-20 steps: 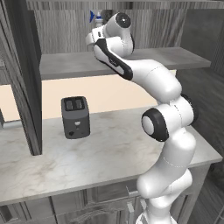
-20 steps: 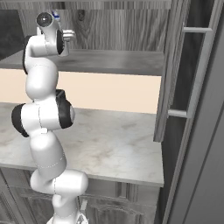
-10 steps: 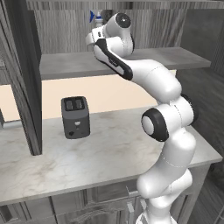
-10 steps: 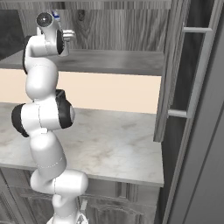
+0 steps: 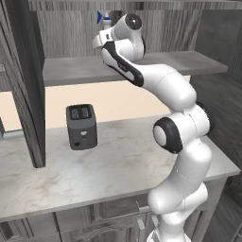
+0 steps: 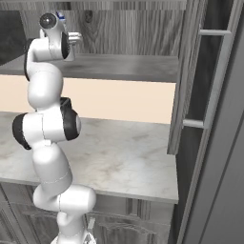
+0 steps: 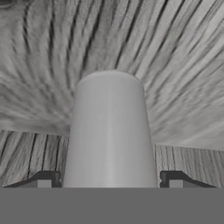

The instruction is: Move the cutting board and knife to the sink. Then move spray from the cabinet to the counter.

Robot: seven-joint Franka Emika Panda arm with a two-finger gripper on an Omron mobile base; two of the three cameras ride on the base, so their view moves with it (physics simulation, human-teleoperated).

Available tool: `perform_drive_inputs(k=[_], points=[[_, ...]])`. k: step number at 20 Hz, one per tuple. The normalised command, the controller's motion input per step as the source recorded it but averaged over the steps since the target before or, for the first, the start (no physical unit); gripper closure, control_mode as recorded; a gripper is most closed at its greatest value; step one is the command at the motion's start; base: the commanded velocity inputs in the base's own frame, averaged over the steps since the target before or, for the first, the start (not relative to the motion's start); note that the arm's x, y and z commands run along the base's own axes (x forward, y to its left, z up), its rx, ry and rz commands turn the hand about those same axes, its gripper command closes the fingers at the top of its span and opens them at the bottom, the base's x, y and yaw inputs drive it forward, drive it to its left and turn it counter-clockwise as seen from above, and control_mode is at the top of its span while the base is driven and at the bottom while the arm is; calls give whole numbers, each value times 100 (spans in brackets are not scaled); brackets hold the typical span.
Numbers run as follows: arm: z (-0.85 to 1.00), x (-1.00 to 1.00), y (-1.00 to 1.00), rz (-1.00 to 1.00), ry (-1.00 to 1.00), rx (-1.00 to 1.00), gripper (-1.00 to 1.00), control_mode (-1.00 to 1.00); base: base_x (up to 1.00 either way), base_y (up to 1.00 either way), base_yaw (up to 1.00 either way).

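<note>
Our gripper (image 7: 110, 181) stands with its jaws wide apart, one dark fingertip (image 7: 45, 179) on each side of the spray (image 7: 109, 131). In the hand view the pale grey body of the bottle rises between the two tips and comes close to each of them; we cannot tell whether either tip touches it. Its long axis runs straight up that view, base at the top.

From the left base view we see the spray's blue trigger nozzle (image 5: 99, 17) and white neck just above and behind the hand, at the top of the frame. The nozzle points toward the left of that view. The bottle stands upright on the shelf (image 5: 142, 64) of the open cabinet (image 5: 23, 71), well above the counter (image 5: 104, 165). In the right base view a sliver of blue shows at the top of the arm, and the hand (image 6: 71, 38) reaches in over the same shelf.

The arm (image 5: 179, 137) rises from the base, bends at the elbow and stretches up and back into the cabinet. The wood-grain back panel (image 7: 175, 65) lies behind the bottle in the hand view.

Below, a dark toaster (image 5: 81, 126) sits on the marbled counter, well apart from the arm. The open cabinet door (image 6: 190, 81) with its long silver bar handle (image 6: 214, 76) stands at the right of the right base view.
</note>
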Motion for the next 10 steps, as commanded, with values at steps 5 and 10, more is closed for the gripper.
perform_drive_inputs(k=[5,10], points=[[12,-33,-11,0,0,0,100,-100,0,0,0],[4,-53,-21,0,-1,0,100,-100,0,0,0]])
